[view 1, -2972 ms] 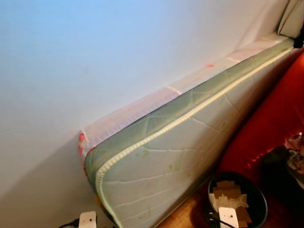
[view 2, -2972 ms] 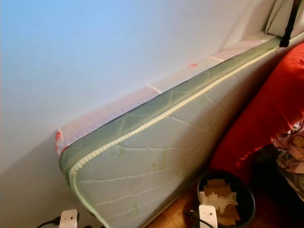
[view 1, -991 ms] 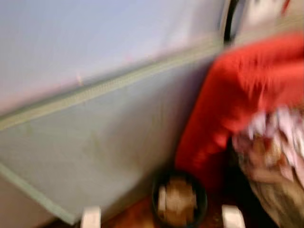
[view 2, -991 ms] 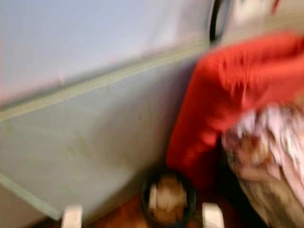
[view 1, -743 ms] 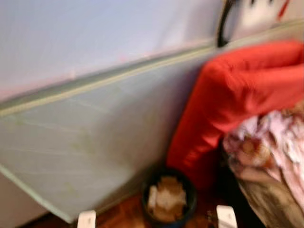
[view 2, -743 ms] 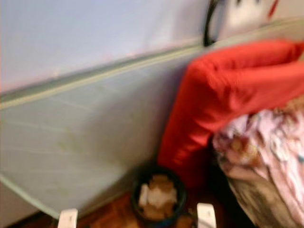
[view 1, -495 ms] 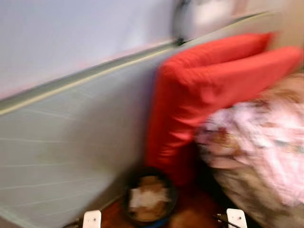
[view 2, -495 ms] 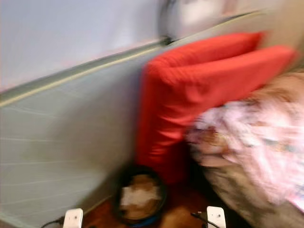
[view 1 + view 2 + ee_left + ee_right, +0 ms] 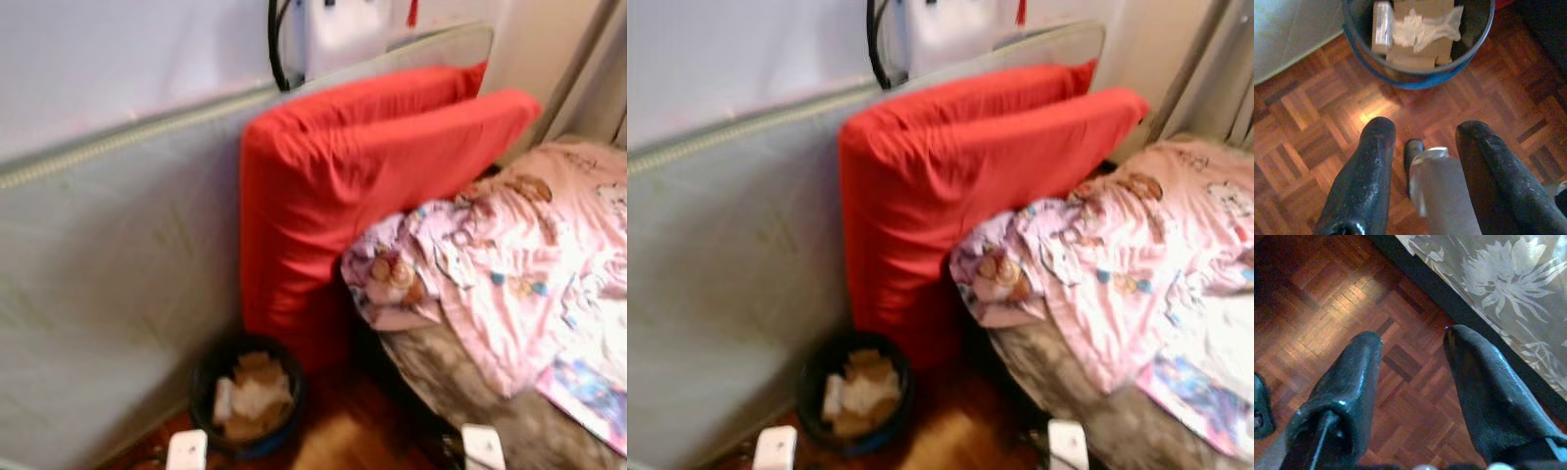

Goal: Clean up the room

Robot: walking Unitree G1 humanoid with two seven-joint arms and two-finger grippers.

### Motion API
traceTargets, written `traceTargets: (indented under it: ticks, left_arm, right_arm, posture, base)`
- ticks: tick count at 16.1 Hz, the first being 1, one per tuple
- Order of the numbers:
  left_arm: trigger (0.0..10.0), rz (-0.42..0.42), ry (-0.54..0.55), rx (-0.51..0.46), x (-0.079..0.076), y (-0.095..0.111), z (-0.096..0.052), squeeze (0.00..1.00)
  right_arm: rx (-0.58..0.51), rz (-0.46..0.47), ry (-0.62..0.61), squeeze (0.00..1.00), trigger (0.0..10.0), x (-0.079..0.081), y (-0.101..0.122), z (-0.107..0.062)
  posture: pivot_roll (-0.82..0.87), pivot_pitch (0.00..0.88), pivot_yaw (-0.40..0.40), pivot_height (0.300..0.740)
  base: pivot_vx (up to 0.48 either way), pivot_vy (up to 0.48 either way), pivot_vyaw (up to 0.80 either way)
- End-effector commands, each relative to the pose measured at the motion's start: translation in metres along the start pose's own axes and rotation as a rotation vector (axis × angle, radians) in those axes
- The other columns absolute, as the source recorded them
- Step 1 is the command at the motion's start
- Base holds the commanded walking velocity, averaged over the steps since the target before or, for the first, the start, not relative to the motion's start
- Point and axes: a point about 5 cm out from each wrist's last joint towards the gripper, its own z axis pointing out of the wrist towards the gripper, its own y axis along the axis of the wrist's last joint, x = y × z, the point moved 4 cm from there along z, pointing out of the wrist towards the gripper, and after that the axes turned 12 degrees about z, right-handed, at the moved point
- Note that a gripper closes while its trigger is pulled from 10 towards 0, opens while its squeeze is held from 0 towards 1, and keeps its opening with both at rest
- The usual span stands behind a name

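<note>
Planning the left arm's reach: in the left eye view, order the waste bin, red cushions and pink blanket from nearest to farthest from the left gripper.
1. Waste bin, on the floor right by the left gripper.
2. Red cushions, behind the bin.
3. Pink blanket, on the bed to the right.

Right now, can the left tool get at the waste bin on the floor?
Probably yes: the left tool hangs open above the parquet floor, and the waste bin stands right ahead with nothing between them.
</note>
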Motion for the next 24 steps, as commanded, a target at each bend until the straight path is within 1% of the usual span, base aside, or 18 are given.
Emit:
traceTargets:
  ticks: [1,9,22,24]
  left_arm:
    - [10.0,0.165,-0.107,0.094,0.008,-0.004,0.001,0.00]
    - [10.0,0.163,-0.108,0.093,0.008,-0.005,0.001,0.00]
    - [10.0,0.165,-0.109,0.089,0.007,-0.004,0.001,0.00]
    - [10.0,0.164,-0.104,0.091,0.008,-0.004,0.001,0.00]
  right_arm:
    - [0.070,0.128,0.186,0.00,10.0,0.012,-0.009,-0.003]
    - [0.083,0.114,0.178,0.00,10.0,0.003,-0.012,-0.003]
    - [0.088,0.120,0.157,0.00,10.0,-0.002,-0.015,-0.004]
    - [0.088,0.124,0.157,0.00,10.0,-0.001,-0.015,-0.004]
  posture:
    - [-0.02,0.000,0.003,0.740]
    - [-0.02,0.001,0.000,0.740]
    - [-0.01,0.003,0.002,0.740]
    - [-0.01,0.001,0.003,0.740]
  base:
    - [0.000,-0.281,-0.52]
    - [0.000,-0.282,-0.65]
    - [0.000,-0.279,0.00]
    - [0.000,0.000,0.00]
